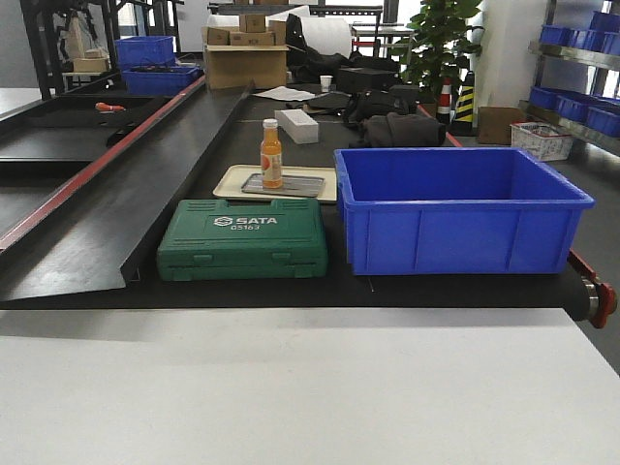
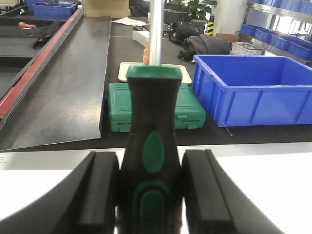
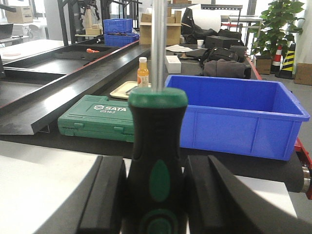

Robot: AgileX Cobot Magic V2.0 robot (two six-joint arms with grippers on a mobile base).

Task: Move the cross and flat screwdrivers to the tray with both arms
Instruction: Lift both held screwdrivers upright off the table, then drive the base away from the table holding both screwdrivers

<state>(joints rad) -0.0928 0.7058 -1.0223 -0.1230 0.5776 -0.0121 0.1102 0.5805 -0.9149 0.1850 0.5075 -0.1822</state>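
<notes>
Our left pincer (image 2: 150, 195) clamps one screwdriver (image 2: 153, 112), our right pincer (image 3: 155, 195) the other screwdriver (image 3: 157, 126); we judge them light, stiff, best held by their handles.

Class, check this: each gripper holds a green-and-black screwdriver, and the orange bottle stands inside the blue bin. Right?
Not quite. The front view shows the orange bottle standing on the small grey tray beside the blue bin, not inside it. The rest holds.
</notes>
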